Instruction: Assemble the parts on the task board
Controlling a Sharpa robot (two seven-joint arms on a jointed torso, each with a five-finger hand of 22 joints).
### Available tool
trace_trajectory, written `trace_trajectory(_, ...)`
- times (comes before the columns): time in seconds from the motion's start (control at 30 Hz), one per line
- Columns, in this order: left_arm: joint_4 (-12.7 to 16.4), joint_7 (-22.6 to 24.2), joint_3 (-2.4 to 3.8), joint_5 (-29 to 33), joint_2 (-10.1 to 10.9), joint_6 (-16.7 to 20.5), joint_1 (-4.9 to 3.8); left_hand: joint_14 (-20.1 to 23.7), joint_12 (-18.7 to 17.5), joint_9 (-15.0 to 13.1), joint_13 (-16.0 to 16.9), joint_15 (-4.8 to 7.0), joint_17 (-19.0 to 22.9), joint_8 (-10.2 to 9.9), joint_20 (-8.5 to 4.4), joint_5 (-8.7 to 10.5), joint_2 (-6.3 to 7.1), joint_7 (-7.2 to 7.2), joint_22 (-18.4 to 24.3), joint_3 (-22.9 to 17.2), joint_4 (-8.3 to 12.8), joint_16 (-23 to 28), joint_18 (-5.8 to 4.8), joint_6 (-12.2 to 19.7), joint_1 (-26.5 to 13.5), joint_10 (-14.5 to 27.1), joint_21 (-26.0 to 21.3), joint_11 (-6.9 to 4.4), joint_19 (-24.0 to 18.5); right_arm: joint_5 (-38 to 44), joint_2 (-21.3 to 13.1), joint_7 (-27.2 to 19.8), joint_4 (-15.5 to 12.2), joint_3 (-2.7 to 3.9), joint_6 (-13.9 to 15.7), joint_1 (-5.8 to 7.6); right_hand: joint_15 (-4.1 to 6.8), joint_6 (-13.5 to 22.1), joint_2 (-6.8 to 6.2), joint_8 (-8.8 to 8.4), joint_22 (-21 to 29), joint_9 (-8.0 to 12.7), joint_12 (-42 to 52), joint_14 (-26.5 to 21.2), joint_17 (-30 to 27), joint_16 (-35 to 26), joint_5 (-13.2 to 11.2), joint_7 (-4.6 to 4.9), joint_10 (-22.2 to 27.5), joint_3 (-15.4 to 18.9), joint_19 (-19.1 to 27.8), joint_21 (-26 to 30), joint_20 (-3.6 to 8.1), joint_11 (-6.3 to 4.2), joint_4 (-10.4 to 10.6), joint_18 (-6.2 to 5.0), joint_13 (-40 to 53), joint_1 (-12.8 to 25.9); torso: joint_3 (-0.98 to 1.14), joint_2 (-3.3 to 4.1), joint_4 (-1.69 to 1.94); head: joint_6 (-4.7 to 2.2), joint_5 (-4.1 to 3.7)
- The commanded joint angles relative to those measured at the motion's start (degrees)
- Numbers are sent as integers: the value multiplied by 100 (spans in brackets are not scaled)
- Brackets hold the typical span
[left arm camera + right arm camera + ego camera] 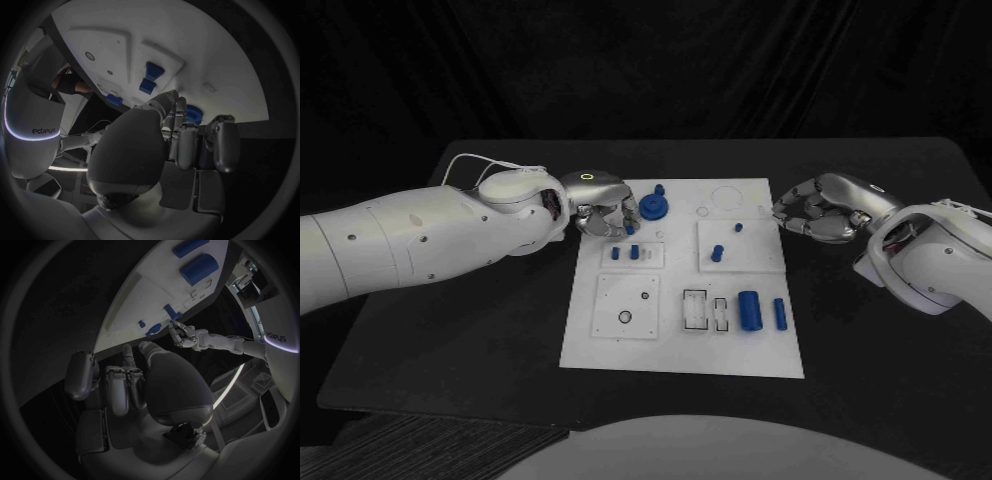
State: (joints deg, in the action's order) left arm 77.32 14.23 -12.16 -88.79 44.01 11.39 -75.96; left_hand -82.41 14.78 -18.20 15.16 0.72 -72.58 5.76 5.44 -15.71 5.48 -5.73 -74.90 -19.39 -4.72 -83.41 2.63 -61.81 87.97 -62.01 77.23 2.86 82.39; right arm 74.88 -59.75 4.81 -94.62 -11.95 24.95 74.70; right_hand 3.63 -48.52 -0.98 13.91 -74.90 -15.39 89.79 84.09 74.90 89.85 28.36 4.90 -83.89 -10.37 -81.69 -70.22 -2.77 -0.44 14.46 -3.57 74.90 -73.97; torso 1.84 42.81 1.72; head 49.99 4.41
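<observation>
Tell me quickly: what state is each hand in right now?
Left hand: at the board's far left edge, fingers curled; whether it holds anything cannot be told.
Right hand: fingers curled in, holding nothing.

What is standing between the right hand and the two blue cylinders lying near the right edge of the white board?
Nothing visible blocks that path. The right hand hovers beside the task board at its far right edge, off the plate. The two blue cylinders lie nearer the robot along the same edge, with only bare board and table between.

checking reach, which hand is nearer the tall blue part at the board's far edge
Left. The left hand sits right beside the tall blue part; the right hand hovers off the task board's opposite edge.
</observation>
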Motion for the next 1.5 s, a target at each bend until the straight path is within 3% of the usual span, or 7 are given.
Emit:
trace_trajectory(0.03, 0, 10, 0, -9, -20, -142, 20, 38, -50, 4, -24, 20, 21, -6, -6, -32, 2, -29, -1094, -31, 17, 43, 50, 23, 17, -30, -41, 9, -58, 5, 2, 36, -7, 3, -14, -16, 11, -3, 7, 5, -920, 8, -24, 591, 1510, 15, 31, 17, -566, -34, 32, 20, 10, 9, -9, -73, 1459, -55, -4, 6, 4, 1, -3)
trace_trajectory(0.33, -28, -109, 0, -9, -32, -253, 32, 161, -395, 295, -214, 20, 197, -226, -12, 173, 189, 335, -1022, -142, 1, 123, 99, 1147, -231, 290, -311, 76, -211, 5, -6, 45, -13, 3, -23, -18, 11, -7, 12, 7, -922, 7, -23, 591, 1510, 15, 33, 16, -567, -40, 29, 15, 10, 9, -15, -72, 1459, -62, 0, 0, -2, 1, -2)
trace_trajectory(0.53, -51, -138, 0, -9, -19, -225, 37, 181, -442, 399, -245, 5, 222, -225, 3, 215, 226, 438, -1019, -186, 7, 128, 103, 1493, -290, 326, -346, 97, -216, 5, -9, 43, -14, 3, -11, -18, 11, -7, 12, 7, -922, 7, -23, 591, 1510, 15, 33, 16, -567, -40, 29, 15, 10, 9, -15, -72, 1459, -62, 0, -2, -3, 1, -5)
trace_trajectory(1.03, -10, -85, 1, -9, 226, 764, 39, 143, -387, 433, -223, 25, 184, -156, -4, 295, 298, 486, -1030, -134, -24, 98, 98, 1510, -402, 211, -323, 60, -177, 6, -82, -48, -123, 5, 400, 25, 14, -37, -27, 26, -947, 2, -215, 537, 1356, -130, 36, 35, -384, -62, -23, -54, 17, 14, -66, -56, 1245, -110, -3, -8, -7, 1, 3)
trace_trajectory(1.23, -5, 249, 1, -8, 373, 1186, 38, 204, -356, 426, -174, 50, 261, -97, -22, 311, 315, 467, -987, -64, -117, 135, 128, 1395, -563, 216, -481, 17, -264, 6, -114, -70, -232, 5, 459, 288, 46, -75, -116, 35, -1088, 9, -1655, 491, 1084, -371, 36, 46, 613, -178, -281, -514, 56, 4, -113, 38, -137, -200, -9, -11, -8, 1, -26)
trace_trajectory(1.37, 102, 401, 2, -8, 514, 1429, 36, 378, -227, 425, -17, 88, 474, -30, -52, 403, 352, 569, -947, 2, -163, 234, 157, 1253, -608, 263, -659, -80, -372, 90, -179, -30, -319, 5, 347, 538, 14, 5, -400, -16, -1129, 33, -4734, 458, 851, -557, -330, 57, 2467, -349, -351, -660, 46, 28, -191, 70, -2719, -433, -16, -16, -19, 1, -106)
trace_trajectory(1.5, 191, 574, 2, 228, 664, 1630, 34, 659, -53, 458, 188, 53, 769, -36, -20, 465, 328, 549, -888, 22, -187, 392, 195, 1238, -564, 457, -928, -59, -556, 368, -189, 92, -353, 6, 82, 819, -154, 131, -631, -89, -1114, 61, -6068, 437, 734, -633, -846, 72, 2909, -285, -329, -600, -85, 233, 63, 62, -3764, -282, -28, -23, 1, 1, -161)
